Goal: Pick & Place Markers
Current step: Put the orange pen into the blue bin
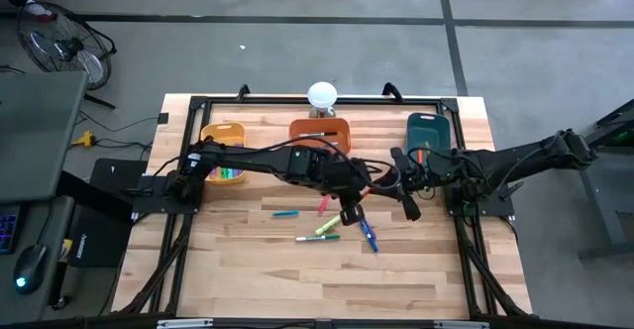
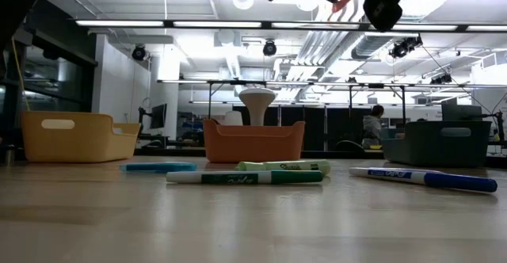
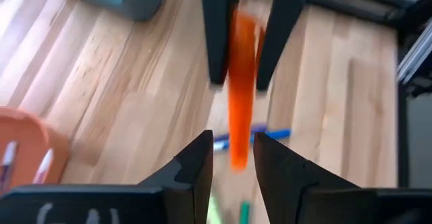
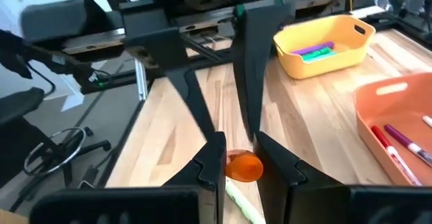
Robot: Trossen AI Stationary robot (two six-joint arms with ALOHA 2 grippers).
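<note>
The desk (image 1: 248,270) is pale wood in jointed strips, smooth with a soft sheen. The bins, yellow (image 4: 324,45), orange (image 2: 253,142) and teal (image 1: 429,131), look like smooth matt plastic. The markers (image 2: 245,177) have glossy plastic barrels. Both pincers look matt black.
</note>
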